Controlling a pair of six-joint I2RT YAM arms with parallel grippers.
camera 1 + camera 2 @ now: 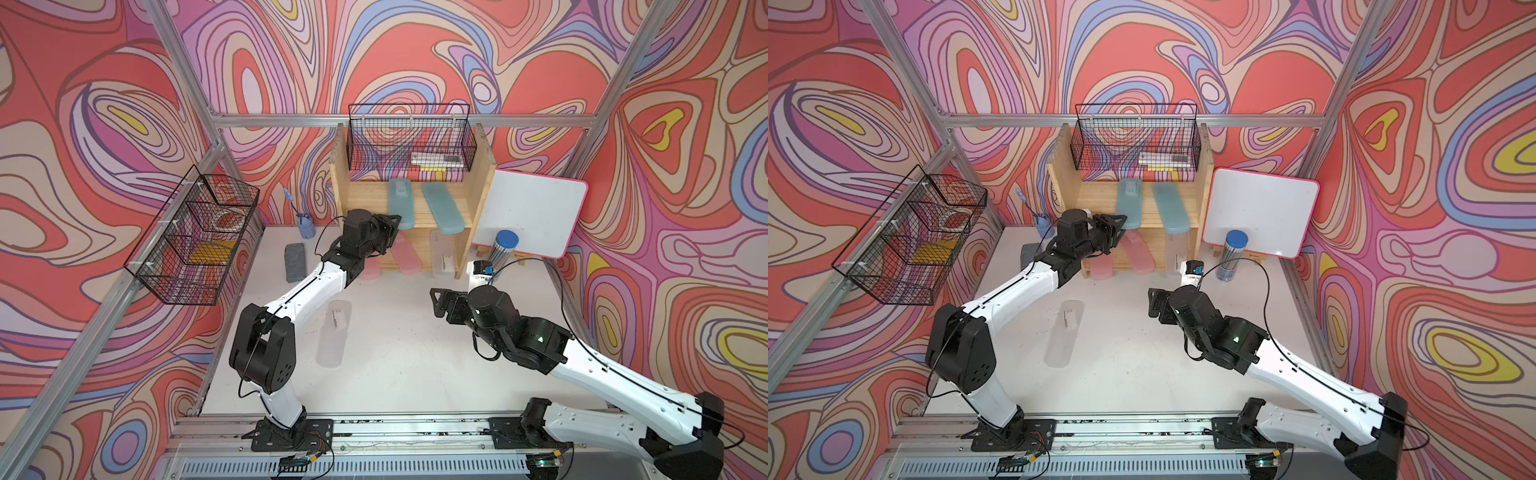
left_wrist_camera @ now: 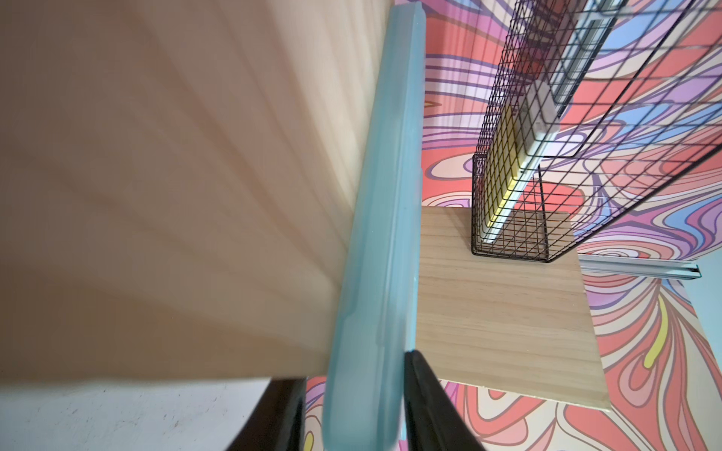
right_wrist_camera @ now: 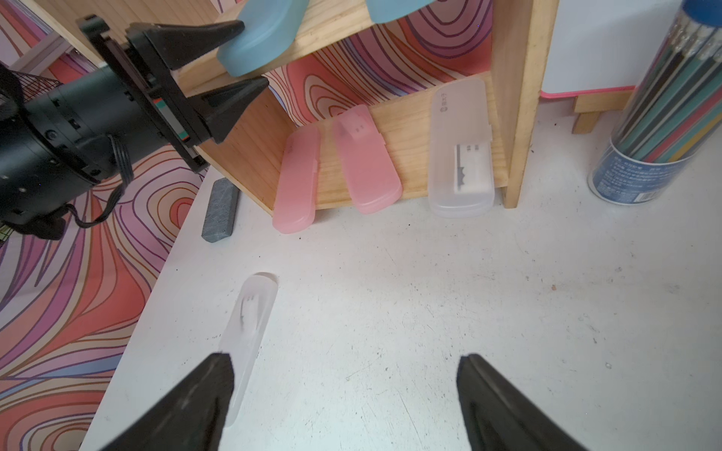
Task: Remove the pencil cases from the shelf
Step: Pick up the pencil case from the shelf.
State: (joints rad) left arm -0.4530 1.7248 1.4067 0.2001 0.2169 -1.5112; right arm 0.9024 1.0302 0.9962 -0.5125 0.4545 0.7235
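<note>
Tally: 6 cases, 5 on the shelf at the rear edge of the worktop, 1 off. Upper board, 2: left teal case, right teal case, both overhanging the front. Lower board, 3: left pink case, right pink case, shelved clear case. Loose clear case lies flat mid-worktop. Left gripper: jaws narrow, straddling the left teal case's overhanging end, one touching, slim gap at the other. Right gripper: jaws wide, empty, above the worktop in front of the shelved clear case.
</note>
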